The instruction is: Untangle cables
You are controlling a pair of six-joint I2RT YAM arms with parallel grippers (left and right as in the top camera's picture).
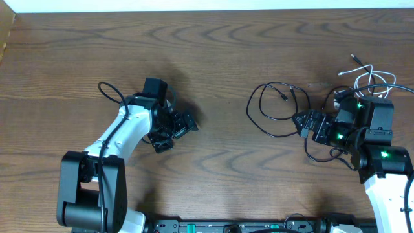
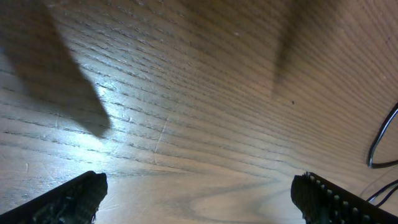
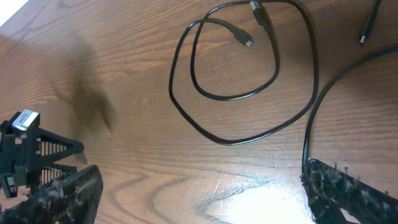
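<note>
One black cable (image 1: pixel 272 103) lies in a double loop on the wood right of centre; the right wrist view shows its coil (image 3: pixel 249 93) with both small plugs at the top. A second black cable (image 3: pixel 314 124) curves down past my right gripper's right finger (image 3: pixel 348 196). The white cable (image 1: pixel 372 77) is bunched at the far right, behind the right arm. My right gripper (image 1: pixel 304 126) is open just right of the black loop, only bare wood between its fingers. Left of centre, my left gripper (image 1: pixel 176 134) is open over bare wood, well apart from the cables.
A black cable's bend (image 2: pixel 382 146) shows at the right edge of the left wrist view. The left gripper's tip (image 3: pixel 31 155) appears at the left of the right wrist view. The table's far edge (image 1: pixel 207 9) runs along the top.
</note>
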